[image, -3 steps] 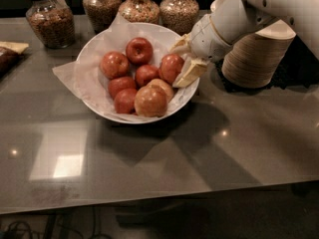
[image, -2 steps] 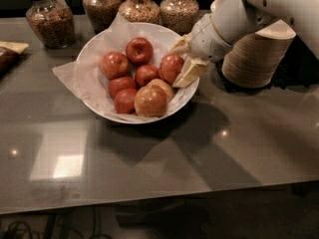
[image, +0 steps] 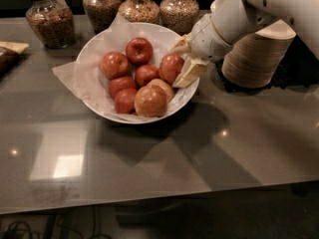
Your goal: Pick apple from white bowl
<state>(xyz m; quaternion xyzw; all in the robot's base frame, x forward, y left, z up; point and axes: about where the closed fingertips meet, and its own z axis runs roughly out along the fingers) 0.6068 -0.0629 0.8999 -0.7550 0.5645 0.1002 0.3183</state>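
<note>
Left jar (image: 49, 15): grain-filled, far edge of table (image: 149, 158); no legible label.
Back jars (image: 139, 6): three, ranged behind bowl, out of the reach path; no writing readable.
White bowl (image: 185, 97): paper-lined, holding heaped apples.
Apple (image: 168, 66): red, at bowl's right side, nearest the arm; likely target.
Gripper (image: 178, 64): over bowl's right rim, fingers closed on apple; clamped, by appearance.
Stacked beige bowls (image: 254, 59): far right, behind arm.
</note>
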